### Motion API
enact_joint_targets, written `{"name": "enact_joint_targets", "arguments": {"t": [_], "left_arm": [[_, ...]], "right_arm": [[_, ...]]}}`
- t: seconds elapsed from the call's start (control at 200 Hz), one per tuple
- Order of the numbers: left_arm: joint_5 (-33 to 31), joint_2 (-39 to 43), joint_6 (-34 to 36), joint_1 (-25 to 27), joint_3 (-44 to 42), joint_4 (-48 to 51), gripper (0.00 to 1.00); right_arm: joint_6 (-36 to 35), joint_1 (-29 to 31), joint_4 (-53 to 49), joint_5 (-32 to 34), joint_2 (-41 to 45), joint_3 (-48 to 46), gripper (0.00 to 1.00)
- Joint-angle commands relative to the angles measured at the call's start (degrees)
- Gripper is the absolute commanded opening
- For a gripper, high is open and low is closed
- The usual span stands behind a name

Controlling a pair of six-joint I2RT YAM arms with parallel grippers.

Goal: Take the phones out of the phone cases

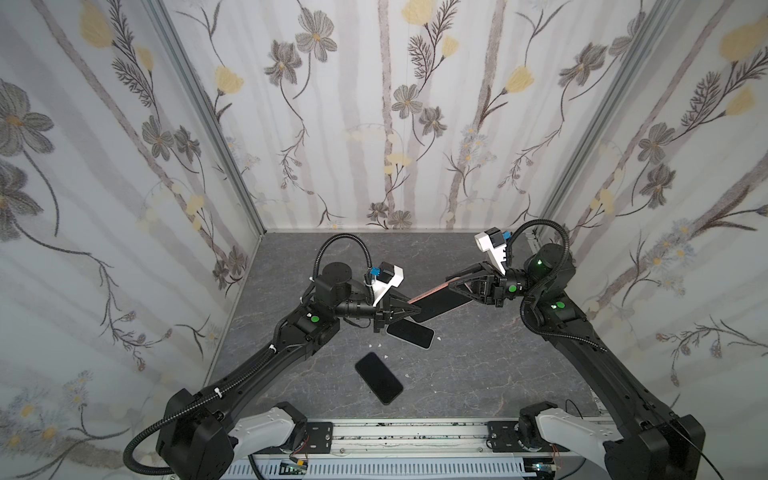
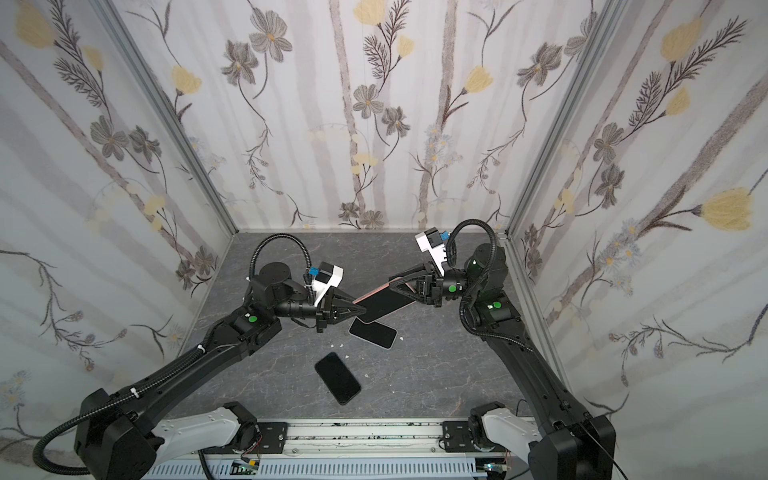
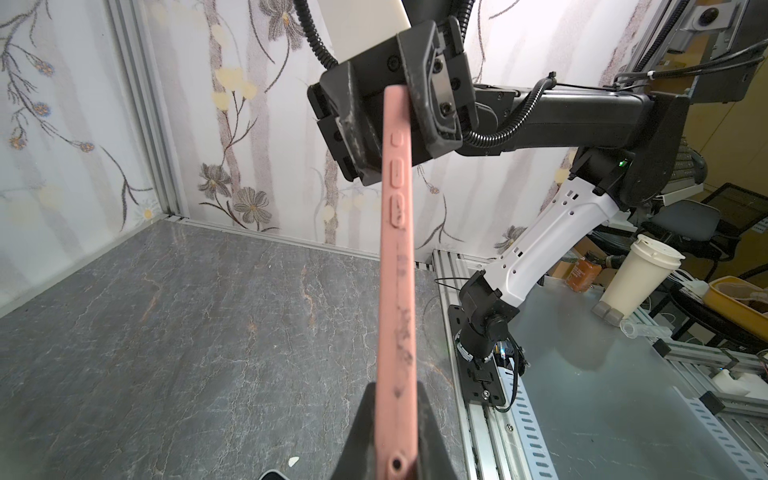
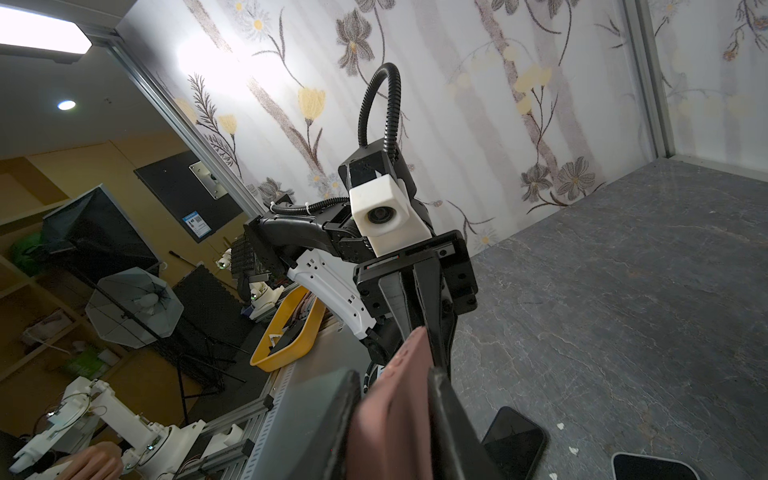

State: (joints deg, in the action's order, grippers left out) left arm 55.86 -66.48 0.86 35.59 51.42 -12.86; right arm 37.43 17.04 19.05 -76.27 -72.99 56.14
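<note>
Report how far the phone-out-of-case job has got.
Done: the pink case hangs above the table, with the left pincer clamped on one end. In hand: the right pincer grips the other end. Left: a black face fills the case, so the phone seems not yet out.

Grey, marble-veined tabletop (image 1: 490, 374) (image 2: 440, 374), seen in both top views, with two phones lying flat and screen-up on it. A black phone (image 1: 379, 377) (image 2: 337, 377) lies at a slant near the front middle; a second phone (image 1: 411, 336) (image 2: 372, 332) with a pale rim lies just behind it and slightly to the right, the two near each other but apart. Small white chips (image 1: 371, 345) are scattered on the bare surface between and around the phones.
</note>
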Motion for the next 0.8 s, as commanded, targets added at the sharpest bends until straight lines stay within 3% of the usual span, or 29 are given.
{"name": "enact_joint_targets", "arguments": {"t": [0.0, 0.305, 0.585, 0.794], "left_arm": [[-5.2, 0.9, 1.7, 0.0, 0.1, -4.5, 0.0], [-13.3, 3.4, 13.3, 0.0, -0.7, -4.3, 0.0], [-20.5, 2.8, 20.9, 0.0, 1.1, -3.4, 0.0], [-21.8, 0.5, 24.4, 0.0, 4.7, 0.2, 0.0]], "right_arm": [[2.3, 0.4, 0.1, 1.7, -0.5, -0.6, 0.26], [9.1, 0.4, 5.7, 1.7, -2.6, -0.5, 0.24], [19.7, 0.5, 17.5, 1.9, -3.4, -2.0, 0.24], [23.9, 0.5, 21.5, 2.9, -3.6, -2.7, 0.24]]}}
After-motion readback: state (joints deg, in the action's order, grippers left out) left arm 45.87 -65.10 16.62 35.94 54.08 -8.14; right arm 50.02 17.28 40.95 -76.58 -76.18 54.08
